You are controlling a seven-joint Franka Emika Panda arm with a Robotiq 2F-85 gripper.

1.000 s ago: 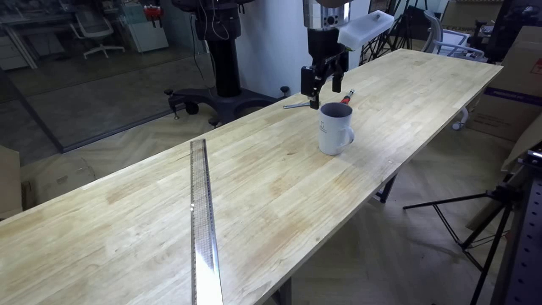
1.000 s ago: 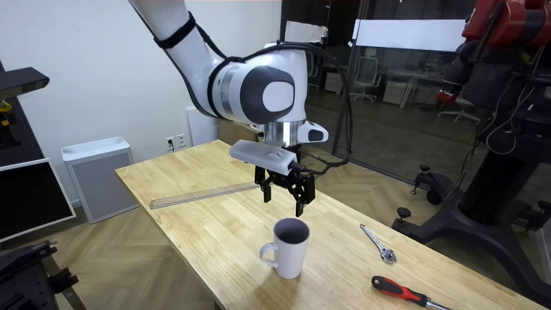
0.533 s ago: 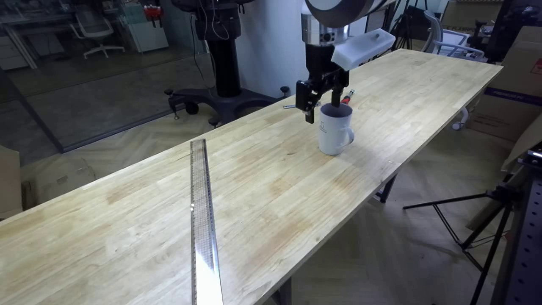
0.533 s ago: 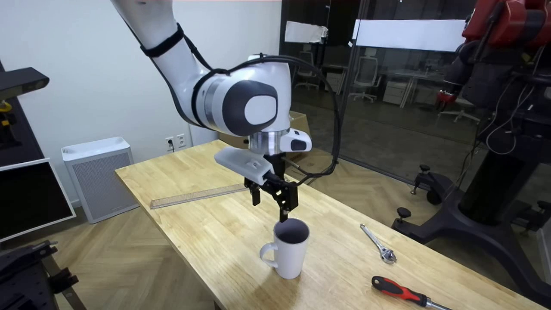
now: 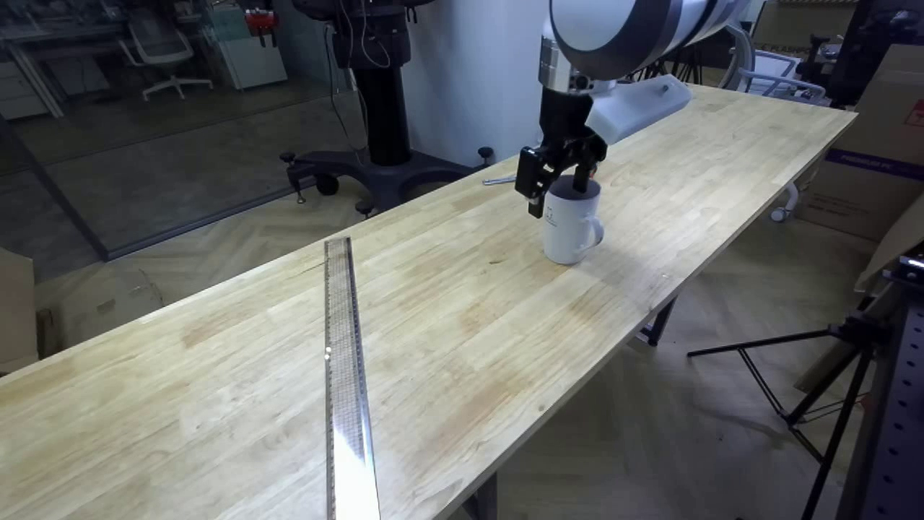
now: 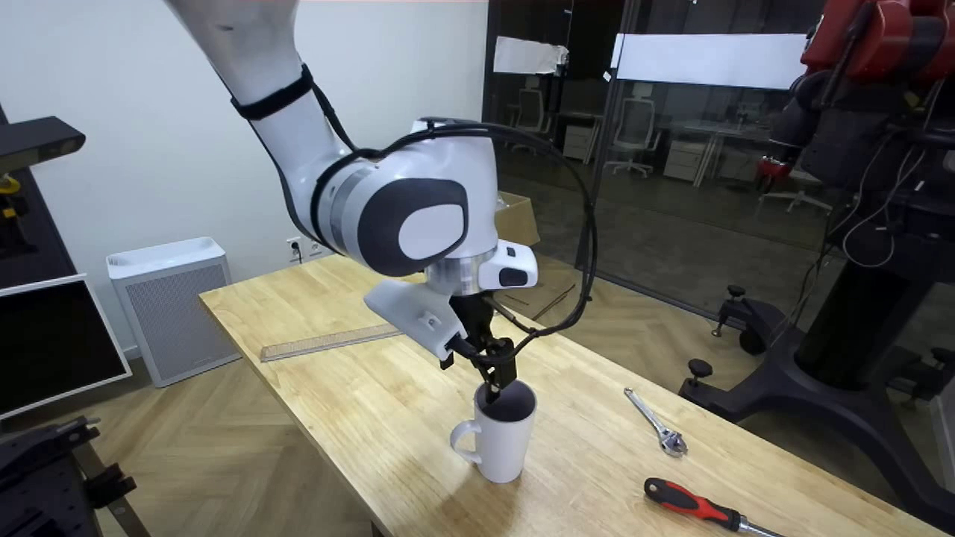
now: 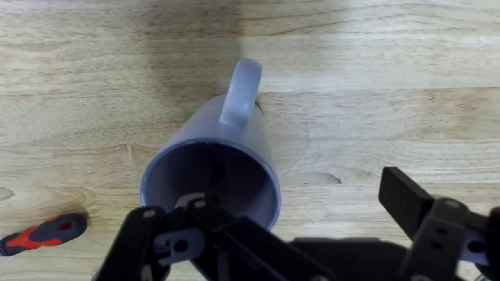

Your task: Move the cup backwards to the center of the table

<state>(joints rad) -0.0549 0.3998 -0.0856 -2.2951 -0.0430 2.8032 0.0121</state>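
Note:
The cup [image 5: 569, 227] is a light-grey mug with a dark interior. It stands upright on the light-wood table [image 5: 447, 318]. It shows in the other views too, as the cup [image 6: 503, 440] and the cup [image 7: 242, 132] with its handle toward the top of the wrist view. My gripper [image 5: 558, 198] is open, low over the cup. In the wrist view the gripper [image 7: 308, 191] has its left finger over or inside the cup's mouth. The right fingertip [image 7: 404, 199] is outside the cup, above bare wood. The cup's wall lies between the fingers, with neither finger seen pressing on it.
A long metal-edged ruler-like strip [image 5: 346, 361] lies across the table. A wrench [image 6: 656, 422] and a red-and-black screwdriver [image 6: 694, 506] lie beside the cup. The table's long edge [image 5: 613, 343] is on the handle side.
My gripper has come down to the cup's rim, with one finger now over or in the mouth. The arm has lowered and shifted left in an exterior view. The cup has not moved.

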